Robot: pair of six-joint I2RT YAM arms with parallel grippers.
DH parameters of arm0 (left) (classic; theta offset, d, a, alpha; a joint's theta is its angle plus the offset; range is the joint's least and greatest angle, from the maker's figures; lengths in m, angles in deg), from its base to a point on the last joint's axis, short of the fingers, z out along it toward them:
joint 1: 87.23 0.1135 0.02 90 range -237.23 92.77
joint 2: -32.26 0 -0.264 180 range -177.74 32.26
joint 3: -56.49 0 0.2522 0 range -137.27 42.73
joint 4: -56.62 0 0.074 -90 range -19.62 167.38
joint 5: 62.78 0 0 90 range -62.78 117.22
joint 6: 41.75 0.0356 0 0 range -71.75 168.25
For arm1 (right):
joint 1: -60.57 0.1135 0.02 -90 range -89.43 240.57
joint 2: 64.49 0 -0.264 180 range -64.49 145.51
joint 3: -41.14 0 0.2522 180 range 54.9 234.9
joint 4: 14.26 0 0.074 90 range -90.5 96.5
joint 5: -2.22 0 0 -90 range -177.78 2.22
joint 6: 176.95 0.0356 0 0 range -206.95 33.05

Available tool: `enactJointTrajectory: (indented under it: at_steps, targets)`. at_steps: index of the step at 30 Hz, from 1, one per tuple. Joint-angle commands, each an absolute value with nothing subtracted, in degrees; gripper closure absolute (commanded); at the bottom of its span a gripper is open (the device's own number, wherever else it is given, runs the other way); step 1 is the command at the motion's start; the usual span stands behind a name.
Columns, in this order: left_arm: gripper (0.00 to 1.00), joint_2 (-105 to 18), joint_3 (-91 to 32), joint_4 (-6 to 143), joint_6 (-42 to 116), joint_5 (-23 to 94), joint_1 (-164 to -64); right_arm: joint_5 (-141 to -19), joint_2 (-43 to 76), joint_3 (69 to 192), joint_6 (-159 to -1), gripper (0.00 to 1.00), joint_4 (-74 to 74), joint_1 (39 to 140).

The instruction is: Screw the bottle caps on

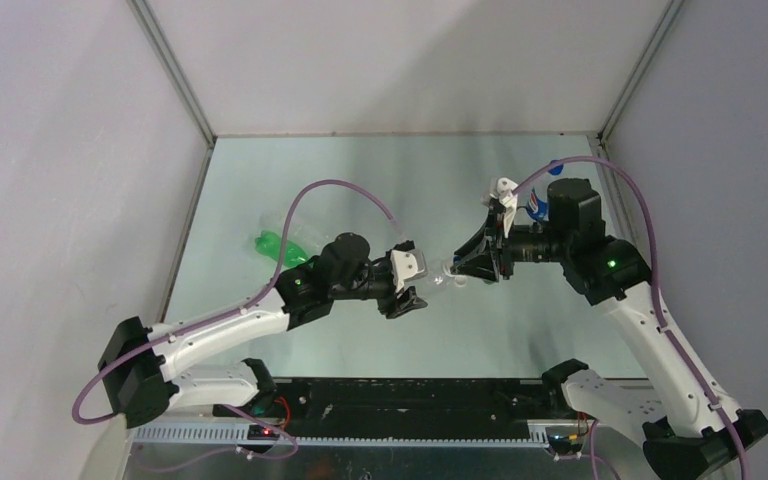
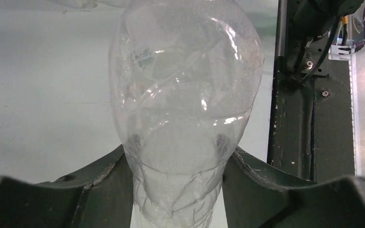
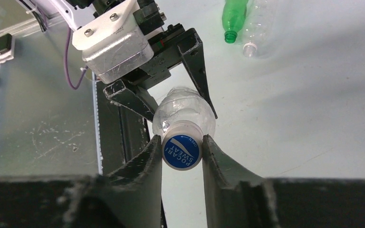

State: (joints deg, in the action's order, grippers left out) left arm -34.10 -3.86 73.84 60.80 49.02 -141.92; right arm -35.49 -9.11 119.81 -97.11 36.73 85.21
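My left gripper (image 1: 407,283) is shut on the body of a clear bottle (image 2: 185,95) and holds it tilted above the table, neck pointing up and to the right. In the left wrist view the fingers (image 2: 100,190) press its crumpled lower part from both sides. My right gripper (image 3: 182,154) is shut on a white-sided cap with a blue top (image 3: 181,151) that sits on this bottle's neck (image 3: 183,111). In the top view the right gripper (image 1: 477,268) meets the bottle mouth (image 1: 450,279) mid-table.
A green bottle (image 1: 280,248) and a clear bottle (image 3: 258,23) lie uncapped side by side at the left. A Pepsi-labelled bottle (image 1: 535,207) lies partly hidden behind the right arm. A small blue cap (image 1: 556,168) is at the back right. The black base rail (image 1: 410,395) lines the near edge.
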Motion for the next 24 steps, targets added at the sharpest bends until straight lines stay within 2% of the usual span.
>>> enactJointTrajectory:
  at_steps: [1, 2, 5, 8, 12, 14, 17, 19, 20, 21, 22, 23, 24]
  targets:
    - [0.62, -33.6, -7.4, 70.7, 61.6, 45.4, -141.7, -38.2, -8.1, 122.8, -95.6, 0.77, 37.7, 87.2]
    - [0.63, -33.5, -7.5, 70.7, 61.4, 43.8, -141.8, -40.5, -7.6, 122.8, -94.9, 0.80, 38.0, 88.1]
    - [0.63, -33.0, -7.2, 67.2, 61.9, 32.6, -143.0, -46.2, -6.4, 123.4, -89.6, 0.99, 38.5, 90.3]
    - [0.63, -33.1, -6.3, 64.0, 64.8, 20.2, -146.9, -56.5, -5.2, 123.5, -81.6, 1.00, 37.7, 91.9]
    - [0.63, -36.4, -5.3, 55.3, 72.4, -3.7, -153.4, -71.6, -3.4, 123.5, -59.8, 1.00, 39.0, 92.4]
    - [0.63, -38.6, -4.9, 51.1, 75.3, -10.8, -155.6, -74.0, -2.7, 123.1, -52.6, 1.00, 39.3, 92.1]
    - [0.63, -40.8, -4.8, 50.0, 76.1, -12.9, -156.5, -74.0, -2.8, 122.8, -48.5, 1.00, 37.0, 91.8]
    - [0.63, -41.2, -4.7, 52.1, 73.6, -10.2, -155.4, -72.6, -3.9, 122.8, -48.8, 0.95, 34.9, 91.0]
    - [0.63, -41.1, -4.9, 55.4, 70.8, -6.6, -154.8, -71.8, -4.9, 122.8, -50.2, 0.86, 34.3, 90.0]
    - [0.62, -40.9, -5.2, 57.1, 69.5, -4.5, -153.0, -69.8, -5.3, 122.8, -51.3, 0.81, 33.0, 89.3]
    - [0.62, -40.4, -5.3, 60.8, 67.5, 0.6, -152.2, -68.7, -6.3, 122.8, -53.9, 0.67, 32.5, 88.1]
    - [0.62, -39.7, -5.4, 62.4, 66.8, 5.8, -150.3, -66.3, -6.8, 122.8, -55.3, 0.61, 31.8, 87.5]
    - [0.62, -39.3, -5.4, 65.1, 66.1, 8.4, -149.3, -65.1, -7.8, 122.8, -58.6, 0.48, 31.6, 86.3]
